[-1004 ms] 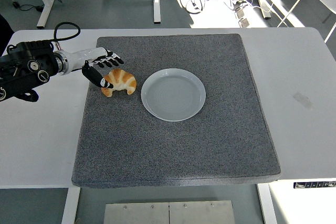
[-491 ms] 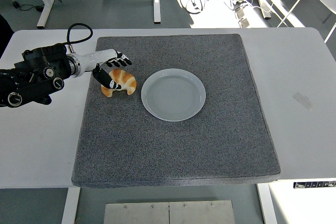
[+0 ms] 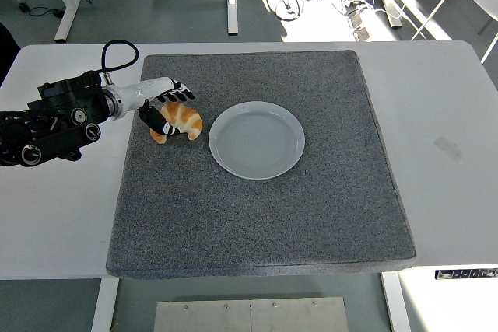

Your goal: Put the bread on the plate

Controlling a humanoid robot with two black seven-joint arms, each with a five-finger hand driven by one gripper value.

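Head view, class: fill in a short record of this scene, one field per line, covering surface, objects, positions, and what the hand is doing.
surface: grey mat on a white table
bread: croissant on the mat, left of the plate
plate: pale, round, empty, mid-mat
left hand: at the croissant, fingers closing around its left end
right hand: not in view
croissant on plate: no
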